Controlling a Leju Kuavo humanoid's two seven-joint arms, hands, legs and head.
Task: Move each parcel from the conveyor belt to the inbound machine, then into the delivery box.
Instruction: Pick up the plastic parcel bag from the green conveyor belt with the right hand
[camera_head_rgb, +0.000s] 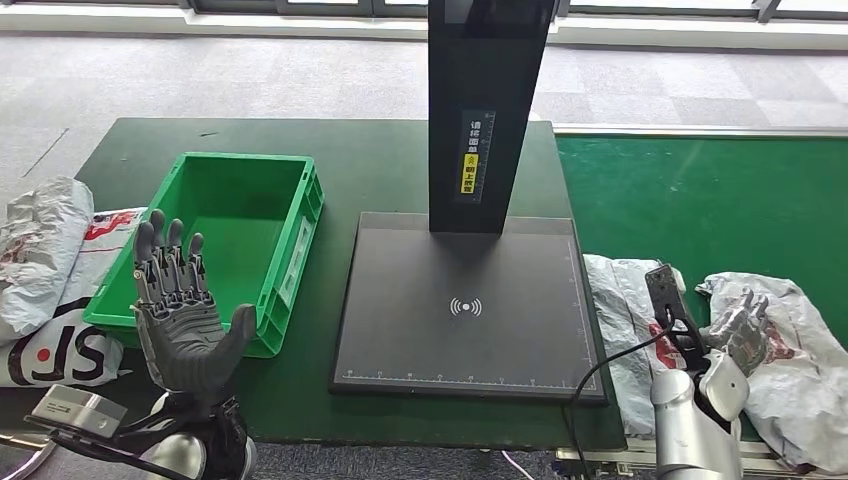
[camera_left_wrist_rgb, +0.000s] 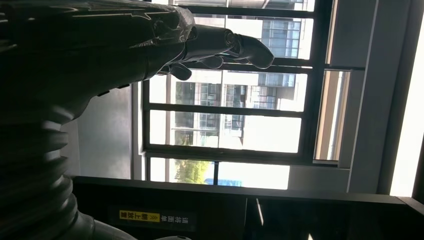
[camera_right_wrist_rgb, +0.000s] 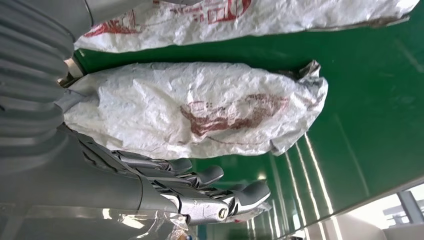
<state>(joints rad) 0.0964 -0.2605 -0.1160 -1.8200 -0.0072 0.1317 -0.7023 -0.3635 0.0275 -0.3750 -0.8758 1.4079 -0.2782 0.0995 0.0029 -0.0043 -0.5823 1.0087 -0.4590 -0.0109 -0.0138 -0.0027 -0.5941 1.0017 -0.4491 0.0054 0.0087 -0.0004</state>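
While left hand (camera_head_rgb: 185, 310) is hovering upright with fingers spread, holding nothing, green delivery box (camera_head_rgb: 290, 215) is sitting just behind it on dark green table (camera_head_rgb: 380, 150). White parcels (camera_head_rgb: 45, 270) are piling at table's left edge, beside box. Inbound machine (camera_head_rgb: 465, 305) is standing mid-table, flat grey plate under black post. Two crumpled white parcels are lying on green conveyor belt (camera_head_rgb: 700, 200); right hand (camera_head_rgb: 740, 330) is hovering over nearer-right parcel (camera_head_rgb: 790, 350), fingers extended and apart, gripping nothing.

Green delivery box (camera_head_rgb: 222, 235), green conveyor belt (camera_head_rgb: 700, 200) — white parcel (camera_right_wrist_rgb: 200, 110) with red print.
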